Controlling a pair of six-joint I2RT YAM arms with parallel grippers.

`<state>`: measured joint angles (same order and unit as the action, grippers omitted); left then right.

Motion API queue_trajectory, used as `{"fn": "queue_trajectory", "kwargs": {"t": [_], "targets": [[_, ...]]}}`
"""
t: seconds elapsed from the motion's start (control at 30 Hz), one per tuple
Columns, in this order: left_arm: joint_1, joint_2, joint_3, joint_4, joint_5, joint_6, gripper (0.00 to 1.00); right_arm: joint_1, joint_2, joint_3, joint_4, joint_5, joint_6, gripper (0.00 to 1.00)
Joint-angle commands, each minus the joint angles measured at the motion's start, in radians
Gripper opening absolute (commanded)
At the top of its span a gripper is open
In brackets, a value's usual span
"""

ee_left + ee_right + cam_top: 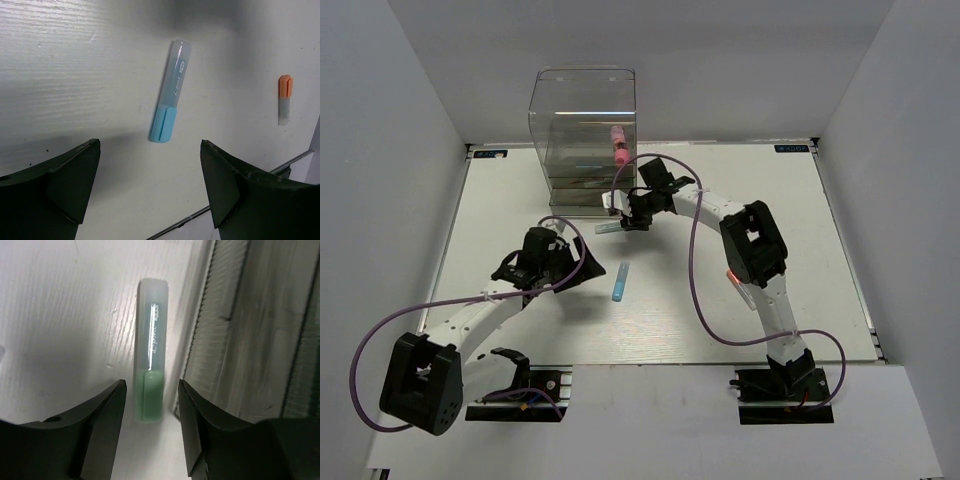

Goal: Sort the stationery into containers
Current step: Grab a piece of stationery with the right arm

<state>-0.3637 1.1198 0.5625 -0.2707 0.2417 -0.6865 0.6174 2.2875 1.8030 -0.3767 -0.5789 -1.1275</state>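
Tube in box; first marker at box base; second marker nearer.

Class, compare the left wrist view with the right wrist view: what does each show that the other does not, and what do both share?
Left wrist only: a blue-capped marker and an orange-capped marker, lying apart. Right wrist only: a green-capped marker beside the box. Both: the white table, plus one open tool each, left tool and right tool.

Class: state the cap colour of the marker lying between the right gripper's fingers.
Green cap, best seen in the right wrist view.
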Motion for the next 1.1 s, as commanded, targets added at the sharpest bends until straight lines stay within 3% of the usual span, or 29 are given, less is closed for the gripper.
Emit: {"fn": "queue_trajectory", "kwargs": {"t": [0.0, 0.27, 0.37, 0.4, 0.5, 0.6, 0.8, 1.07], "targets": [[-0.004, -0.049, -0.012, -0.009, -0.019, -0.013, 0.90, 0.002, 0.024, 0.042, -0.039, 0.021, -0.031, 0.52], [-0.004, -0.049, -0.021, -0.018, -0.019, -0.022, 0.92, 0.002, 0.058, 0.042, -0.079, 0.063, -0.061, 0.54], [-0.004, -0.049, -0.010, -0.018, -0.028, -0.022, 0.92, 0.004, 0.061, 0.042, -0.128, 0.053, -0.089, 0.34], [-0.004, -0.049, -0.010, -0.018, -0.028, -0.022, 0.92, 0.004, 0.061, 0.039, -0.140, 0.048, -0.101, 0.21], [-0.004, -0.040, -0.001, -0.018, -0.028, -0.022, 0.92, 0.002, 0.038, 0.012, -0.208, 0.018, -0.144, 0.08], [-0.004, -0.040, -0.001, -0.009, -0.028, -0.022, 0.92, 0.001, -0.035, -0.048, -0.228, -0.024, -0.172, 0.01], [-0.004, -0.012, -0.001, 0.024, -0.007, -0.022, 0.92, -0.002, -0.175, -0.099, -0.137, -0.105, -0.068, 0.00], [-0.004, 0.037, 0.030, 0.044, 0.039, 0.008, 0.92, -0.002, -0.215, -0.041, 0.031, -0.032, 0.104, 0.00]]}}
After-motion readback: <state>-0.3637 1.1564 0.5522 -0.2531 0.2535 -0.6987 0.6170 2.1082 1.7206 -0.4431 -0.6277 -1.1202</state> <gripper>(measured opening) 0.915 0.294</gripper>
